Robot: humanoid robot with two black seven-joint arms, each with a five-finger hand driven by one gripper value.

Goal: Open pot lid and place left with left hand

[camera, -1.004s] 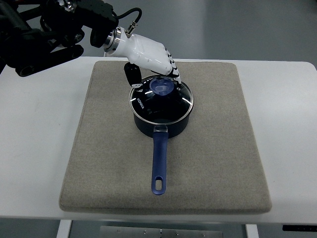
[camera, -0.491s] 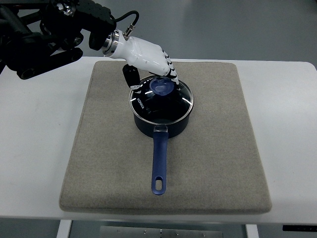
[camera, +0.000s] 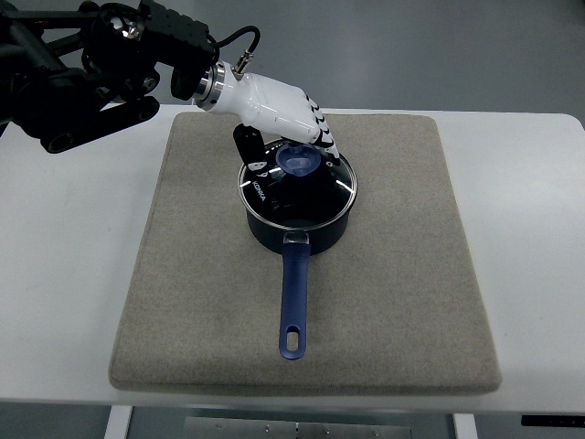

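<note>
Lid [camera: 298,181] of glass with a blue knob [camera: 298,161], seated on the one blue pot [camera: 297,208] near the middle of the mat, its long handle [camera: 293,302] pointing toward the camera. Counted from largest to smallest: one white table [camera: 64,274], one grey mat [camera: 210,302], one black arm ending in one white left hand [camera: 279,114], one pot, one lid, one knob. Over the last second the hand has moved slightly down and toward the near right, while lid and pot have not shifted; the lift has therefore probably not begun. Fingers [camera: 322,135] curve down over the far side of the knob, with the dark thumb at its left; whether they pinch it cannot be told. Right hand is out of view
</note>
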